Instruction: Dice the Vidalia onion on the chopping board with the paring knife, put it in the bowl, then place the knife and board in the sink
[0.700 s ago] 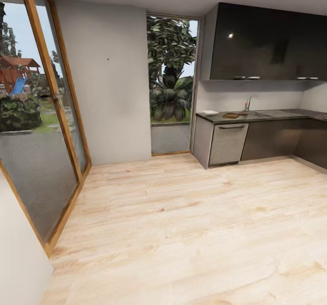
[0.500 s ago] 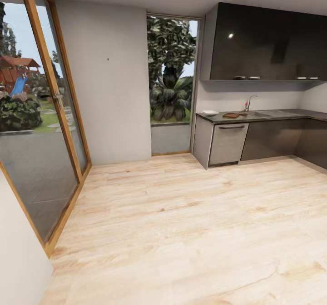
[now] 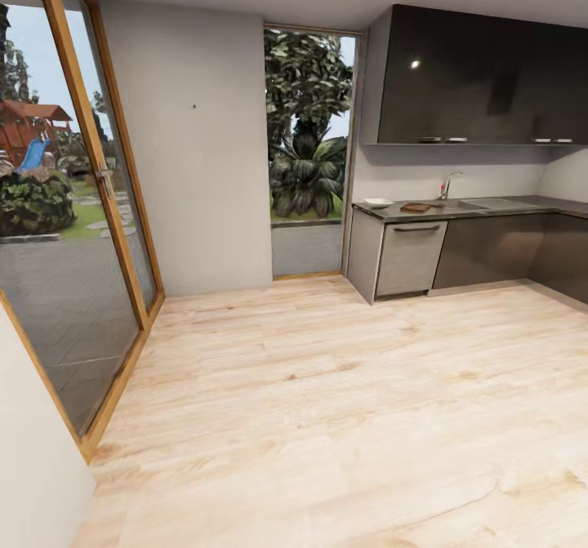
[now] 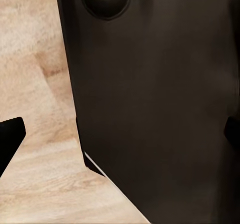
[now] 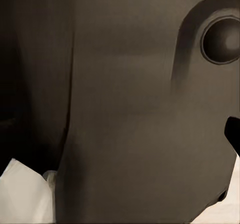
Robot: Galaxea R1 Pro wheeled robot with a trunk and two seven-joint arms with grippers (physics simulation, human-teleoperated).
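The robot stands on a pale wooden floor (image 3: 327,417), well apart from the kitchen, which sits across the room in the head view. The counter (image 3: 523,205) runs along the far wall over grey cabinet fronts (image 3: 482,250), beneath dark glossy wall cabinets (image 3: 482,74). At the near end of the counter rests the white bowl (image 3: 378,202). Just beyond it lies the dark-brown chopping board (image 3: 416,207), and past the board is the sink (image 3: 469,203), marked by its curved chrome tap (image 3: 448,183). At this range the paring knife and the onion are too small to make out. To the side of the kitchen is a tall window (image 3: 310,123) with leafy plants outside, and a wood-framed glass door (image 3: 73,205) opens onto a garden.

In the left wrist view, the dark tip of one finger of the left tool (image 4: 10,134) shows at one edge and a second dark tip at the opposite edge, so the fingers stand wide apart with nothing between them. Ahead of this tool is a dark panel of the robot's own body (image 4: 160,108), with the wooden floor beside it.

In the right wrist view, a single dark fingertip of the right tool (image 5: 234,134) shows at the edge; how far this tool is open cannot be told. Close ahead of it is the same dark body panel, bearing a round recessed knob (image 5: 222,39).
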